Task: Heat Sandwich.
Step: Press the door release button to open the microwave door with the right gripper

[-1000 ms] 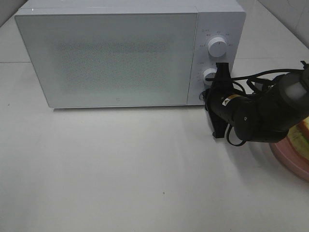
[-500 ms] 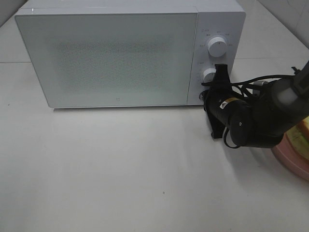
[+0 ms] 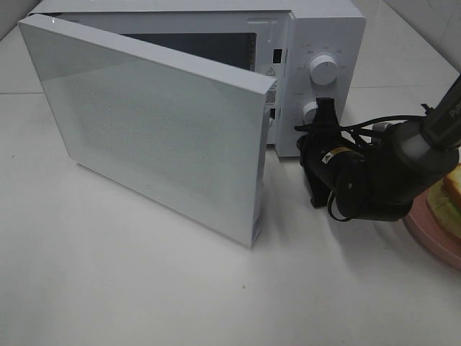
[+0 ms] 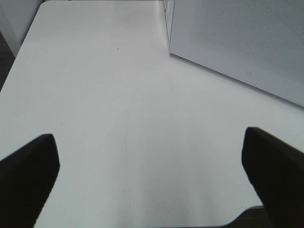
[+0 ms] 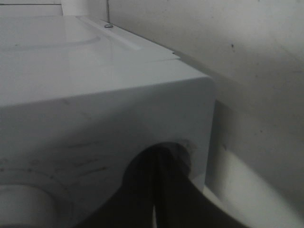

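The sandwich (image 3: 452,189) lies on a round pink plate (image 3: 423,226) at the right edge of the exterior view, partly cut off by the frame. My right gripper (image 3: 304,141) is shut, its tips pressed against the lower corner of the white microwave's control panel (image 3: 325,32). In the right wrist view the shut right gripper (image 5: 154,190) sits in a round recess of that panel. The microwave door (image 3: 158,137) stands partly swung open, and a strip of the dark cavity (image 3: 187,40) shows behind it. My left gripper (image 4: 152,180) hangs open over bare table, holding nothing.
Two round knobs (image 3: 323,70) (image 3: 311,112) sit on the panel above the right gripper. The door's free edge (image 3: 258,180) juts out over the white table (image 3: 144,288). The right arm and its cables (image 3: 374,180) lie between microwave and plate.
The microwave door, shut in both earlier frames, has sprung open and swung outward on its left hinge. My right gripper has edged slightly toward the panel.
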Tool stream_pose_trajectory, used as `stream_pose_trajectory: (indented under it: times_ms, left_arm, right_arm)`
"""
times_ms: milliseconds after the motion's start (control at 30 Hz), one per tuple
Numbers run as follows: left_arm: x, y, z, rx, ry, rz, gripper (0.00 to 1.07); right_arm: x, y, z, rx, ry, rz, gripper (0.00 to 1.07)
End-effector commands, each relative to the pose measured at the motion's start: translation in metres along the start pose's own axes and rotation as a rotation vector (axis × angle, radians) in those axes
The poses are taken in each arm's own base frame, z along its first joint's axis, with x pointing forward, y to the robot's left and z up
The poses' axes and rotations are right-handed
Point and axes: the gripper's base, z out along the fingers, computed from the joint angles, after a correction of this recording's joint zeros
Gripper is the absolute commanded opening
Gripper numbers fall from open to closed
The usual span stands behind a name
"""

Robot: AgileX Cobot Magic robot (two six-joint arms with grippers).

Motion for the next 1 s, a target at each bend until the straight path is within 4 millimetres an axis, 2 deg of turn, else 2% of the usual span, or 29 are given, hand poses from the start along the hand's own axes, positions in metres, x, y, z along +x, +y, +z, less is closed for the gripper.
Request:
stream_pose_trajectory:
  times_ms: [33, 467, 633, 1000]
  left_arm:
    - [0.000, 0.000, -0.002, -0.003, -0.027, 0.001, 1.00]
    - [0.000, 0.000, -0.002, -0.003, -0.027, 0.001, 1.00]
    - [0.000, 0.000, -0.002, -0.003, -0.027, 0.001, 1.00]
    - [0.000, 0.000, -0.002, -0.003, -0.027, 0.001, 1.00]
  right_arm:
    - [-0.005, 0.057, 0.009, -0.391, -0.042, 0.015, 0.00]
    - [-0.003, 0.053, 0.009, -0.357, -0.023, 0.009, 0.00]
    - [-0.004, 0.044, 0.007, -0.301, -0.012, 0.025, 0.00]
    - [-0.006, 0.029, -0.015, -0.103, 0.051, -0.014, 0.00]
